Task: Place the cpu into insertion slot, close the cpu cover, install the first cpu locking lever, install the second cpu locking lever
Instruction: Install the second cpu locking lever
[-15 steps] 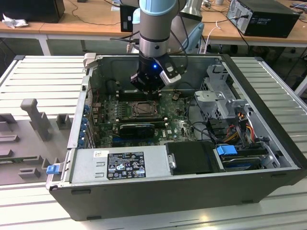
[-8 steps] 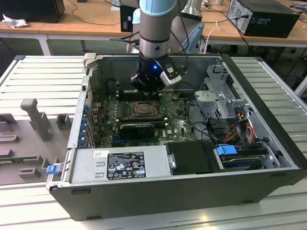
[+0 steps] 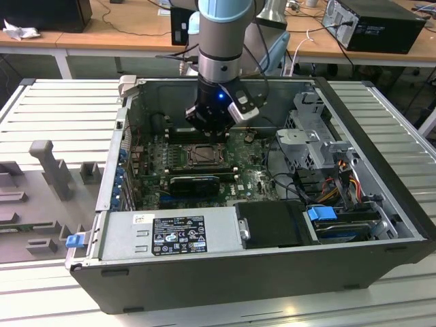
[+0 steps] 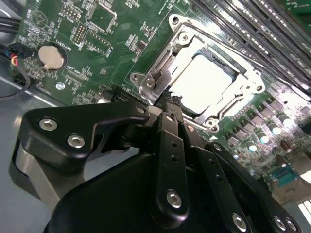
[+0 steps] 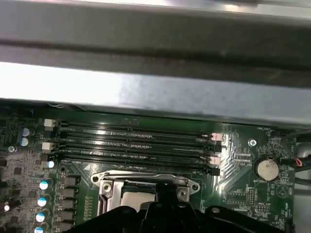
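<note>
While cover closed, cpu [image 4: 206, 82] beneath tool [image 4: 167, 99]

Exterior view: even, bright room light from overhead, soft shadow inside the computer case [image 3: 381, 204], board beneath my arm dim. A small blue light glows on my wrist [image 3: 219, 96].

Second wrist view: strong glare on the cpu [image 4: 206, 82], blown out to near white; the cpu cover [image 4: 180, 29] glints. My end effector [image 4: 167, 99] is dark, close and sharp.

First wrist view: the case wall [image 5: 146, 92] is a blurred bright band; the memory slots [image 5: 131, 143] are sharper, with small hot spots.
</note>
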